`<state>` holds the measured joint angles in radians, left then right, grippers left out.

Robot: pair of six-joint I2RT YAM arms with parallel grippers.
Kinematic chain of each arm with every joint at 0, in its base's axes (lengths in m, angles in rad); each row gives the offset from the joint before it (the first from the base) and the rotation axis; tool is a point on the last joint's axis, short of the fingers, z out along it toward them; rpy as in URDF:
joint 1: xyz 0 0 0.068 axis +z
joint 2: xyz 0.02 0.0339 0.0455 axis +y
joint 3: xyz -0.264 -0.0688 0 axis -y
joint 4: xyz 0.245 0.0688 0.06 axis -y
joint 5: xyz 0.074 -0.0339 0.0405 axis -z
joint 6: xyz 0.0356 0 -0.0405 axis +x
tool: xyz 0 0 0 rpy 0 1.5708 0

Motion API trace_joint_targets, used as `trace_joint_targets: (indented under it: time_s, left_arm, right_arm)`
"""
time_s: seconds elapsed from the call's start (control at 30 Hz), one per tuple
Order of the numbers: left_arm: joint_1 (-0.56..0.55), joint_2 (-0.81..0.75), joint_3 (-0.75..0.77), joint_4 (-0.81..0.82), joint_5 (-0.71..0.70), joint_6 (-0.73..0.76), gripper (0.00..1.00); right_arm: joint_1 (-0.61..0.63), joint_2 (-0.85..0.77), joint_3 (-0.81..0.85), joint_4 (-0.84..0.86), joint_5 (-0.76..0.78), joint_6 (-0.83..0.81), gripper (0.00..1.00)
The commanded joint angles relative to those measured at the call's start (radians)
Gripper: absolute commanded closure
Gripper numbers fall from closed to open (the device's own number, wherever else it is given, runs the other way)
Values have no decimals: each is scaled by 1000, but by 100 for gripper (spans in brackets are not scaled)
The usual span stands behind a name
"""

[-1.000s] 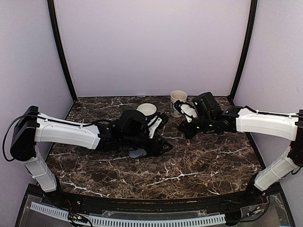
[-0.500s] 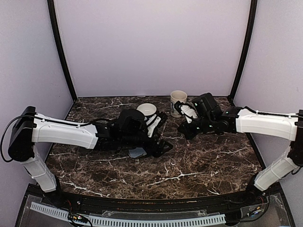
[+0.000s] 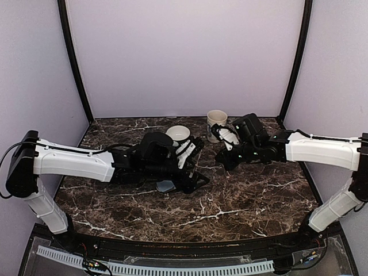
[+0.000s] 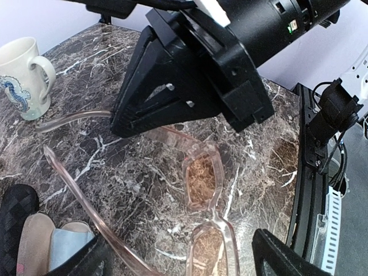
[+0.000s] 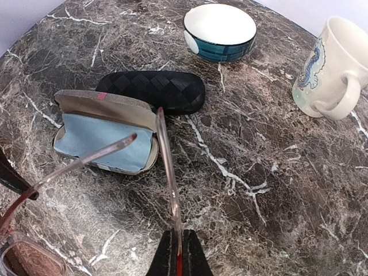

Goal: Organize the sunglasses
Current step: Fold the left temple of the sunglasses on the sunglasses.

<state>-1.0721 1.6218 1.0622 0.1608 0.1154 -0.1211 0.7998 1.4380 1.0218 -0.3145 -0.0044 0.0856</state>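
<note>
Right wrist view shows the right gripper [image 5: 175,253] with its fingers pressed together on one thin arm of the sunglasses [image 4: 201,178], a clear pink frame with brownish lenses. The left gripper [image 4: 178,253] is spread wide, one finger on each side of the frame and touching none of it. The sunglasses sit well above the marble table [image 5: 259,172], between the two grippers and just beside the open case [image 5: 98,135]. The lenses do not rest on the table.

The main risk is likely the grip itself. The whole frame hangs from a single slim arm, so it may swivel in the pinch, slip out, or strain the hinge if the gripper swings. The left fingers, if they close from here, could land on a lens rather than on the frame. Both arms stand unfolded, so the sunglasses probably will not fit the case as they are. The free arm may also catch on the raised lid and push the case into the black case [image 5: 152,89] behind it.

The arms give the long axis, and their tips point toward the open case, the held tip reaching over the lid's edge. The front with the lenses faces away from the case.
</note>
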Motion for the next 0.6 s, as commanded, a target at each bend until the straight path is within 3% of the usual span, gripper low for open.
trace_joint_targets:
  time_s: [0.0,0.3,0.57]
  left_arm:
    - [-12,17,35,-31,27,29,16]
    - [-28,65,93,-116,79,84,19]
    - [-53,113,136,-190,33,130,21]
  right_arm:
    - [8,-1,4,28,-10,8,100]
    - [7,14,24,13,-9,11,100]
    - [-12,19,32,5,-25,29,100]
